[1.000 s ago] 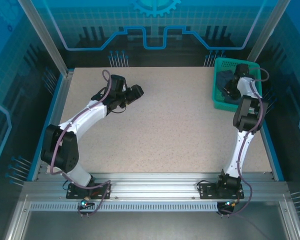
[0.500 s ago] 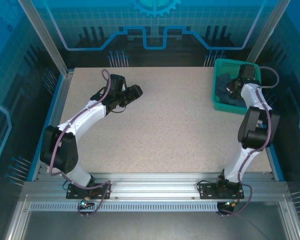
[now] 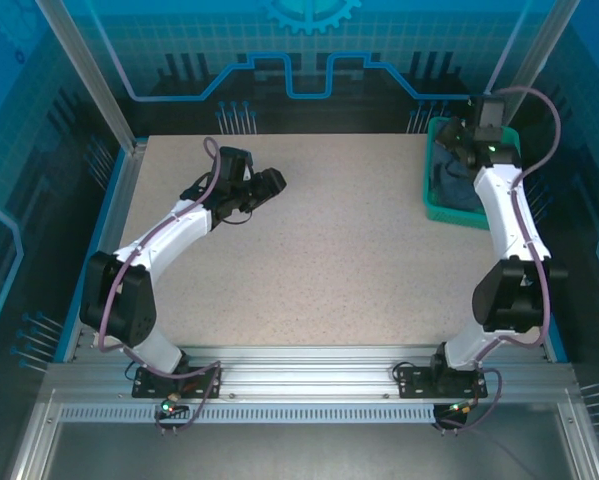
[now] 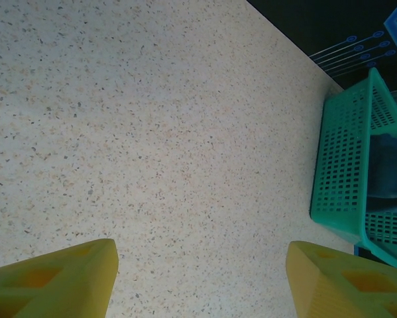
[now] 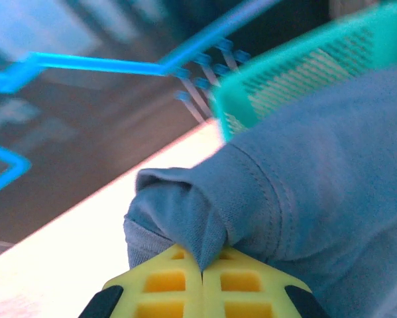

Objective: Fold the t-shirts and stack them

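Observation:
A dark slate-blue t-shirt [image 3: 455,186] lies bunched in the teal mesh basket [image 3: 434,195] at the table's far right corner. My right gripper [image 3: 456,143] hangs over the basket's back end. In the right wrist view its yellow fingers [image 5: 160,285] are pressed together on a fold of the t-shirt [image 5: 317,179], held up in front of the basket rim [image 5: 297,73]. My left gripper [image 3: 274,184] hovers open over bare table at the back left. Its yellow fingertips [image 4: 59,275] stand wide apart with nothing between them. The basket [image 4: 347,165] and t-shirt [image 4: 390,173] lie far to its right.
The speckled beige tabletop [image 3: 329,250] spreads between the arms. Blue panel walls and aluminium posts [image 3: 89,70] enclose the back and sides. The arm bases sit on the rail [image 3: 309,375] at the near edge.
My right arm has stretched up and toward the back of the basket, drawing the gripped t-shirt fabric with it. The left arm has stayed put.

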